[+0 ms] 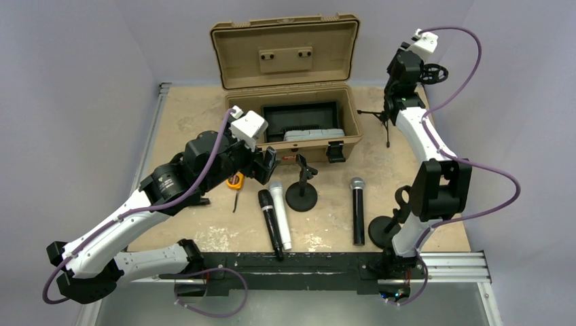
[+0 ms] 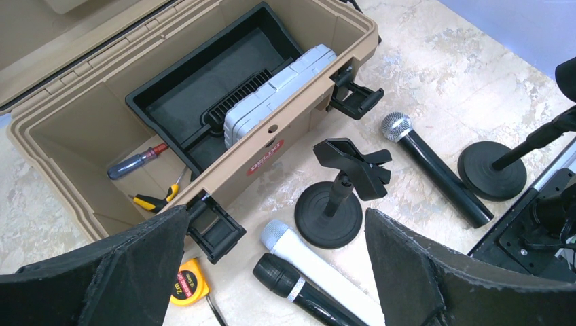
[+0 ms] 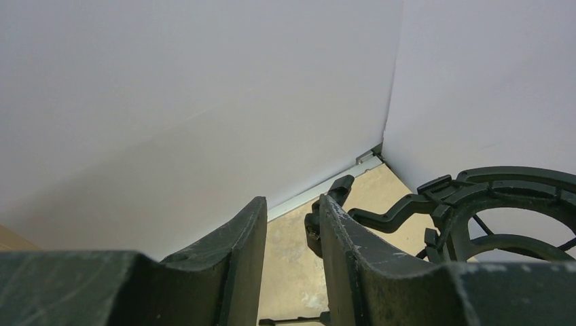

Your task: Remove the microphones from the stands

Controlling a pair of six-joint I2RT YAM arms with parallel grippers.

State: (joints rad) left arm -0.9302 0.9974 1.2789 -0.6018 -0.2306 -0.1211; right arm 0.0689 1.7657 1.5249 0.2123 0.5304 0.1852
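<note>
Three microphones lie flat on the table: a white one, a black one beside it, and a black one with a silver head to the right. The small round-based stand stands between them, its clip empty. My left gripper hovers open and empty above the white microphone and the black one. My right gripper is raised at the back right, its fingers a little apart with nothing between them, beside a shock mount.
An open tan toolbox stands at the back with tools in it. A yellow tape measure lies by my left gripper. A tripod stand carries the shock mount. Another round stand base sits by my right arm's base.
</note>
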